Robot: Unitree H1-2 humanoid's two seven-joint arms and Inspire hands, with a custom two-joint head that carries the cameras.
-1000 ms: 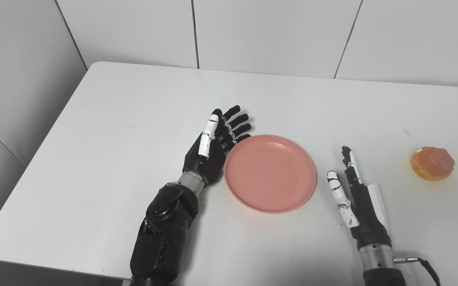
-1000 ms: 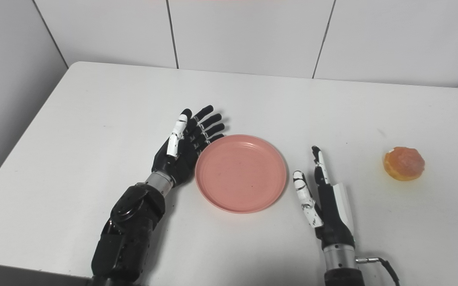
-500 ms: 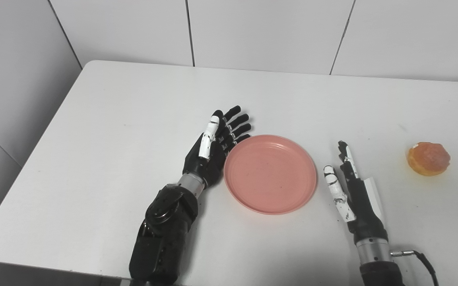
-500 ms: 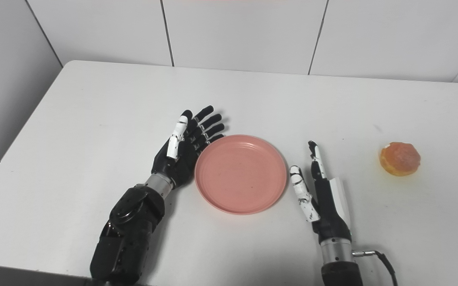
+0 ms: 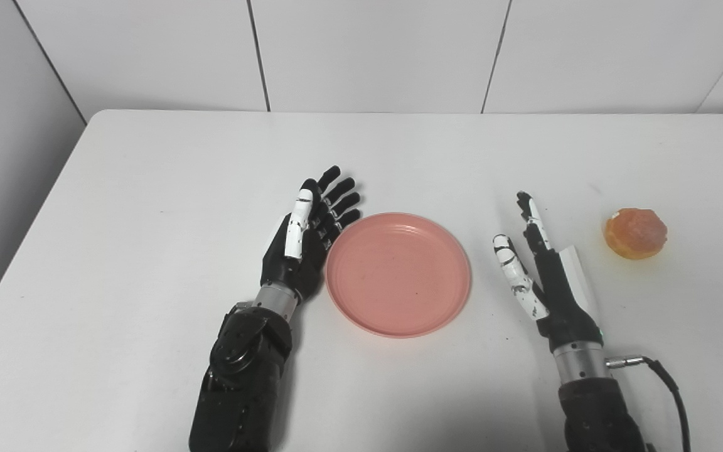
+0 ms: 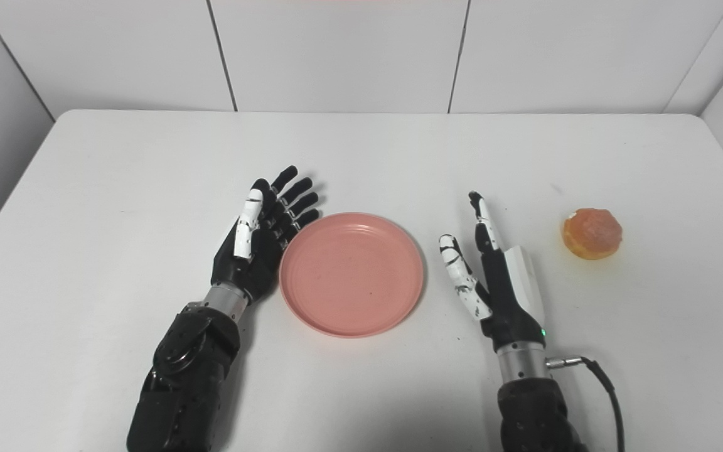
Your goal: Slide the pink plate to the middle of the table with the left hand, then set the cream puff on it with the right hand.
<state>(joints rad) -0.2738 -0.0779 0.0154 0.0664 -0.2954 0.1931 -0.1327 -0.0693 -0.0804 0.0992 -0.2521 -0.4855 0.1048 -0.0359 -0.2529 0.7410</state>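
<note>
Worktop (image 5: 148,188): white, rounded corners, far edge against a tiled wall (image 5: 368,50); near edge cut off by the frame bottom, right edge mostly out of frame in the left eye view. Pink plate (image 5: 398,273): round, empty, flat on the worktop near the middle, bare surface open beyond it toward the wall and in front of it toward the near edge. Left hand (image 5: 302,248): black, set on edge just left of the plate, fingers straight and spread, holding nothing; palm side against or just beside the plate rim, contact cannot be told. Right hand (image 5: 540,270): to the right of the plate, apart from it, fingers extended and parted, holding nothing; seen edge-on, so most fingers hide behind one another. Cream puff (image 5: 635,233): golden, rounded, resting on the worktop well right of the plate, beyond the right hand and clear of it, bare surface all round. Both forearms cut off at the frame bottom; a cable (image 5: 669,383) leaves the right wrist.
</note>
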